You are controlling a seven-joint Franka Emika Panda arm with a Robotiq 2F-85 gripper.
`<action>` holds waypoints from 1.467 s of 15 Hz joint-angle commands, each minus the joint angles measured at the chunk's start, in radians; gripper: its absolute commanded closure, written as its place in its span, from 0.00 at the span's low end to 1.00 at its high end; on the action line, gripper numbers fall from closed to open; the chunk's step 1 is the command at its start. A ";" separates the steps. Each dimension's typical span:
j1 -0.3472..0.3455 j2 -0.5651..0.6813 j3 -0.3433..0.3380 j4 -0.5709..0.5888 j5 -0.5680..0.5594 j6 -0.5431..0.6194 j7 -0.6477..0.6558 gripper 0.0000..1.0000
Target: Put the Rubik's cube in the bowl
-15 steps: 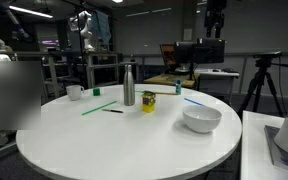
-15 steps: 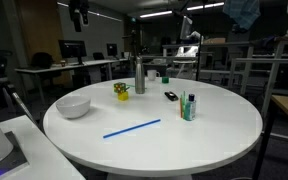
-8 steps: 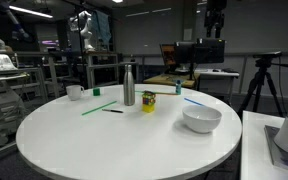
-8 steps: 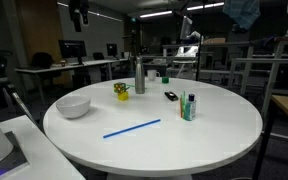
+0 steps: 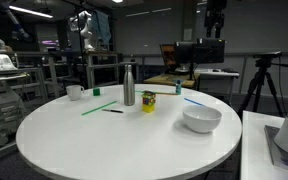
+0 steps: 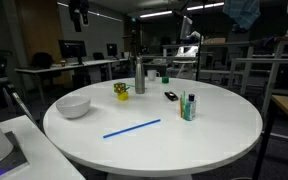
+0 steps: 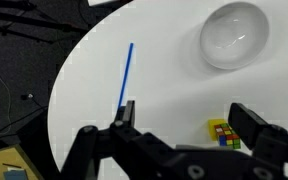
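White worktop (image 7: pixel 164 70) under the black pincer (image 7: pixel 183 111), which gapes wide with its base cut off by the frame edge, carries the Rubik's cube (image 7: pixel 222 132), small, blurred yellow, red and green tiles, near one fingertip, well apart from the bowl (image 7: pixel 234 35) beyond.

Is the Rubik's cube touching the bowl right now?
Apart. The wrist view shows a plain strip of bare white table between the Rubik's cube and the bowl; the cube sits on a yellow block outside the rim.
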 commanded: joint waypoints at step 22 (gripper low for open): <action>0.088 0.408 0.014 0.141 0.022 0.424 -0.037 0.00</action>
